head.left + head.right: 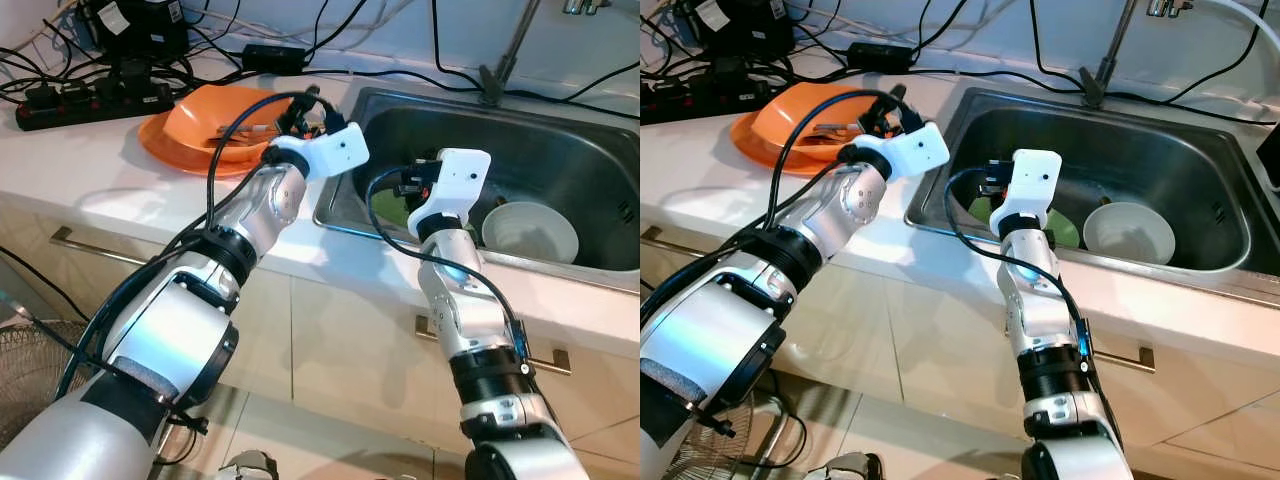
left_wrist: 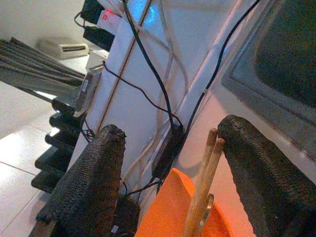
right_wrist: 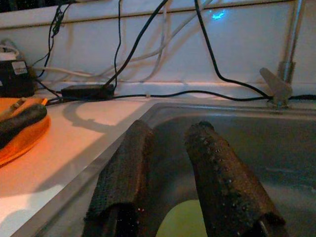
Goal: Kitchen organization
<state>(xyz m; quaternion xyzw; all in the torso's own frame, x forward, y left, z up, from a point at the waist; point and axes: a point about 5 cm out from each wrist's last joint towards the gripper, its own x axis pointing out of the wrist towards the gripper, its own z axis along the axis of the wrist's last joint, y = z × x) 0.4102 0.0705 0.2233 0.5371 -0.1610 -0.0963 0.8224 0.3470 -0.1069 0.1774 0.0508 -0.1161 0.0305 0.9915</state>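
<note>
Two pale wooden chopsticks (image 2: 203, 187) are lying in the orange plastic bowl (image 1: 215, 125) on the countertop | you're hovering the left gripper (image 2: 173, 168), fingers apart, around them | light, stiff, slippery: pinch mid-length | right gripper (image 3: 173, 173) is idling over the steel sink (image 1: 560, 150), fingers slightly apart

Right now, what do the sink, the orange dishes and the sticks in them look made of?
Sink: brushed stainless steel, grey with a soft sheen.
Orange dishes: probably plastic or melamine, with uniform bright colour and a smooth, slightly glossy surface.
Sticks: pale tan chopsticks, likely wood or bamboo, matte; the grain is too blurred to confirm.
</note>
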